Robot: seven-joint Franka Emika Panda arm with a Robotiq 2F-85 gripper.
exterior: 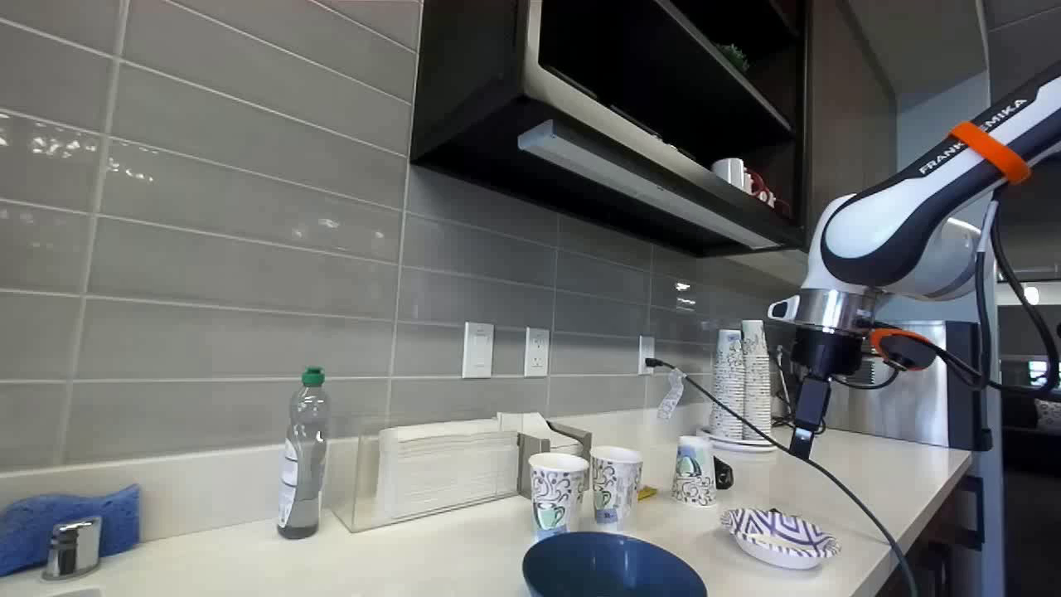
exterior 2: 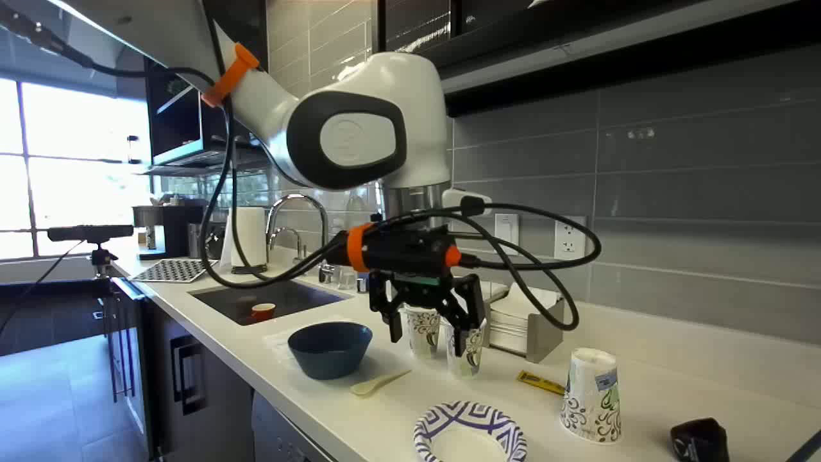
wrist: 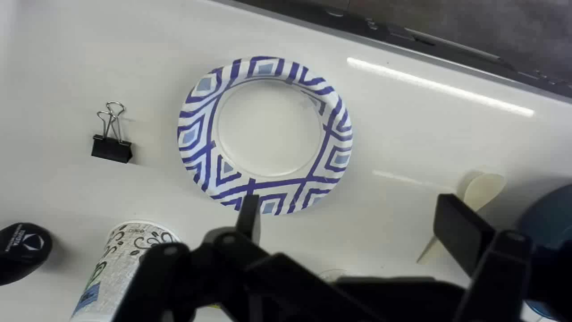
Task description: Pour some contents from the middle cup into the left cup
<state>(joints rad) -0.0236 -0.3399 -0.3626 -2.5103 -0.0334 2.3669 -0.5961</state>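
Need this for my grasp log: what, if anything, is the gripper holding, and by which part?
Nothing: the gripper is open, its jaws spread apart and empty.

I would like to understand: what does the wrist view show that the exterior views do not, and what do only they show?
Only the wrist view: the binder clip recognisably, and a clear white logo on the black object.
Only the exterior views: the arm, a wall outlet, the napkins and, clearly, the left cup and middle cup.
All three share: the claw, overturned cup, paper bowl, blue bowl and black object.
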